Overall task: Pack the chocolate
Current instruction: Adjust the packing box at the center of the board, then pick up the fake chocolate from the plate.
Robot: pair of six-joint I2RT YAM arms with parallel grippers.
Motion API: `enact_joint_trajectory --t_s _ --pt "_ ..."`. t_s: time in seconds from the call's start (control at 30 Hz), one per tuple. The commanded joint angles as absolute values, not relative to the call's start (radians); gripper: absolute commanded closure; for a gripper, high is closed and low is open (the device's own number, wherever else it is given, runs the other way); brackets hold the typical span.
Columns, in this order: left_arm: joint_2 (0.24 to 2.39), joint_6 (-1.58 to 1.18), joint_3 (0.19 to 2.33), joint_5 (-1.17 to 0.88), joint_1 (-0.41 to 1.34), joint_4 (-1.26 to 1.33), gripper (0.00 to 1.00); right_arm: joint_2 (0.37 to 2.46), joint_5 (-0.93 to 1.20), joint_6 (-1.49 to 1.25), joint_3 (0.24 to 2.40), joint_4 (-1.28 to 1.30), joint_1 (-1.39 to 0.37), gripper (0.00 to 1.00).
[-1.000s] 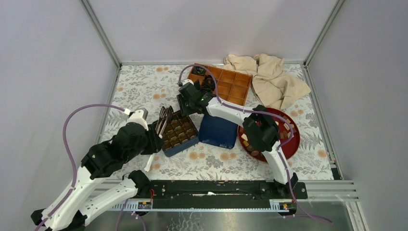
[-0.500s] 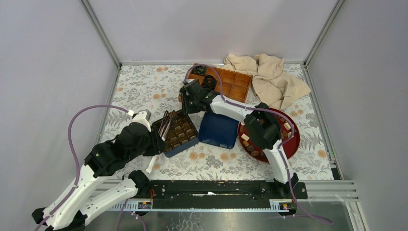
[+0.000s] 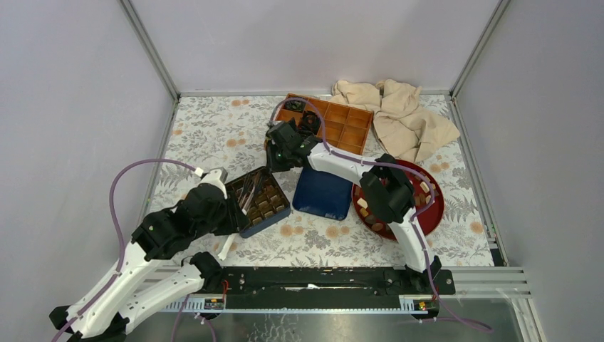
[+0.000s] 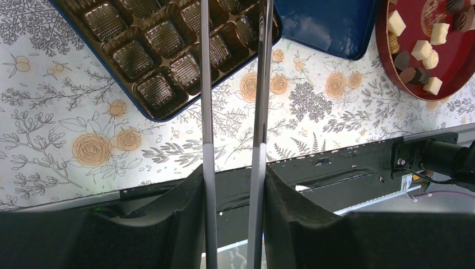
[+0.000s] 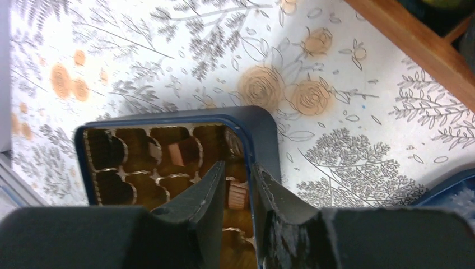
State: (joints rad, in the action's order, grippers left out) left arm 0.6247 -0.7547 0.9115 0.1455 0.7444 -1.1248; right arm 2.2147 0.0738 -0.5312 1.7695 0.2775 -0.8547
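Leftmost, my left gripper (image 4: 232, 168) pinches a pair of tongs (image 4: 205, 84), and their tips reach over the blue box (image 5: 268, 140). My right gripper (image 5: 238, 168) straddles that box's far corner wall with its fingers close together, but I cannot tell whether they clamp it. Beside the box lies the blue lid (image 3: 322, 194). Further right, the red plate (image 4: 455, 70) carries most of the chocolate (image 4: 421, 49), and a couple of brown pieces sit in the box.

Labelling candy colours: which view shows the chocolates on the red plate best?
Left wrist: the chocolates on the red plate sit close and unblocked, white and dark pieces distinct, though the frame crops the plate. Top external shows them small, the right arm across the plate. Right wrist misses the plate.
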Motion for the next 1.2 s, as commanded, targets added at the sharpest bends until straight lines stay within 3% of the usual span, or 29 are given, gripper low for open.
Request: enact_joint_trajectory --t_s 0.0,0.2,0.5,0.7,1.17 --pt "0.636 -0.787 0.907 0.156 0.739 -1.136 1.0 2.201 0.094 -0.57 1.851 0.271 -0.863 0.68" --pt "0.705 -0.786 0.885 0.176 0.739 -1.145 1.0 2.128 0.077 -0.475 1.777 0.245 -0.839 0.56" --pt "0.823 -0.744 0.887 0.199 0.738 -1.095 1.0 1.924 0.191 -0.321 1.67 0.216 -0.756 0.52" --pt "0.876 -0.732 0.871 0.208 0.738 -1.093 0.99 1.83 0.382 -0.254 1.585 0.19 -0.67 0.49" --pt "0.928 -0.698 0.871 0.238 0.738 -1.046 0.73 1.671 0.497 -0.17 1.425 0.205 -0.587 0.46"
